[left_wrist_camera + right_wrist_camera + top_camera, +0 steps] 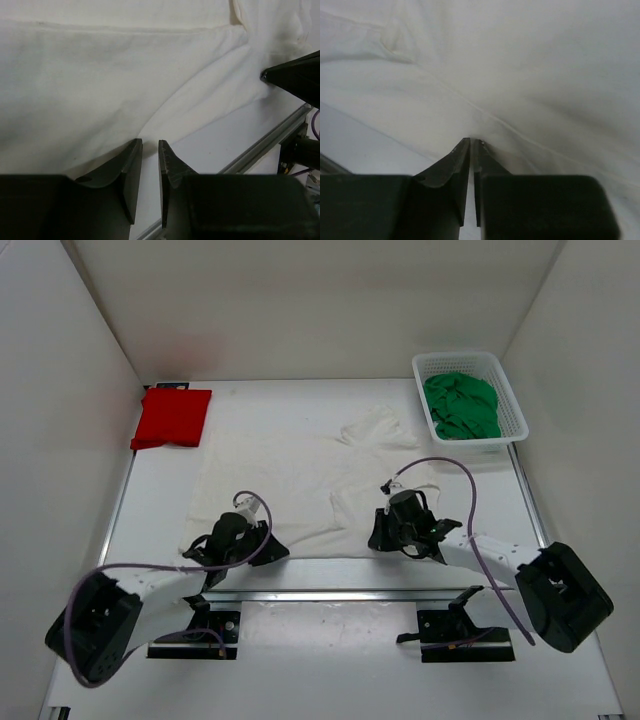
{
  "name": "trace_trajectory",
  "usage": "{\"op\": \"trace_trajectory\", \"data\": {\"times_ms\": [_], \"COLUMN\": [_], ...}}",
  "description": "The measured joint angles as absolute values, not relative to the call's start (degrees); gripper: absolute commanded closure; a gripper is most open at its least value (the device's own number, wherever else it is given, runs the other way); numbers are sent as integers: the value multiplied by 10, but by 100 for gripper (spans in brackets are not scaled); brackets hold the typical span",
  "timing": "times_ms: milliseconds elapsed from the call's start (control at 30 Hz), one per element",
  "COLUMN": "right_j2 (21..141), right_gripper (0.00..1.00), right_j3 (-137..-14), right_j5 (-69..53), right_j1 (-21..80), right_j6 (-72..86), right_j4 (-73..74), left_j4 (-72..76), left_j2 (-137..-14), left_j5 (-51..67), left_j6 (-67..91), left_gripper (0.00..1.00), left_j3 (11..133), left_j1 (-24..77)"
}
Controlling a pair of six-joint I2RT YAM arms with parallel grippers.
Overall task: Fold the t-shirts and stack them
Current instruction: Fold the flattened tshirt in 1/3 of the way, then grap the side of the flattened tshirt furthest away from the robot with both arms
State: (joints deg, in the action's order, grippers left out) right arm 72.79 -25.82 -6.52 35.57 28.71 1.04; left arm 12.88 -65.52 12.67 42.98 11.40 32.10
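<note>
Red t-shirt [172, 417] folded, parked at far left corner of table [330, 625]: one done, I reckon. White t-shirt [290, 475] spread flat mid-table, not yet folded. Green t-shirt [461, 405] bunched in basket [516, 416], untouched. Left gripper [150, 147] at near hem of white t-shirt, jaws a slit apart, no cloth between that I see. Right gripper [471, 142] jaws a slit apart too, no cloth between that I see; view too close to be sure. Two folds and stacking left.

The white t-shirt [290, 475] is lying spread and rumpled in the middle. The red t-shirt [172, 418] is sitting folded far left, and the green t-shirt [461, 405] is lying bunched in the basket [466, 357].
</note>
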Motion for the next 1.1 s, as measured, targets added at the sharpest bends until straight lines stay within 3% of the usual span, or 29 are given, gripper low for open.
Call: {"op": "trace_trajectory", "data": {"times_ms": [67,133,200,267,400,600,767,867,1100], "right_j2": [699,688,688,706,817,1093,1286,1369,1576], "right_gripper": [80,77,92,100,100,68,54,53,51], "right_j3": [-251,-259,-293,-349,-531,-864,-1069,-1167,-1529], "right_j5": [-81,-102,-127,-139,-136,-94,-51,-32,18], "right_j1": [355,346,314,274,202,141,115,107,97], "right_j6": [293,291,284,274,251,204,174,164,166], "right_j4": [42,64,89,94,81,80,149,207,362], "left_j4": [106,68,15,-15,4,34,37,39,57], "left_j2": [-597,-564,-552,-554,-574,-607,-619,-633,-663], "left_j5": [136,139,138,135,144,154,162,168,173], "left_j6": [443,444,439,428,413,405,398,393,390], "left_gripper": [67,65,64,64,63,63,63,63,64], "left_j3": [85,86,115,166,255,262,233,229,229], "left_j1": [319,305,290,275,239,235,249,251,262]}}
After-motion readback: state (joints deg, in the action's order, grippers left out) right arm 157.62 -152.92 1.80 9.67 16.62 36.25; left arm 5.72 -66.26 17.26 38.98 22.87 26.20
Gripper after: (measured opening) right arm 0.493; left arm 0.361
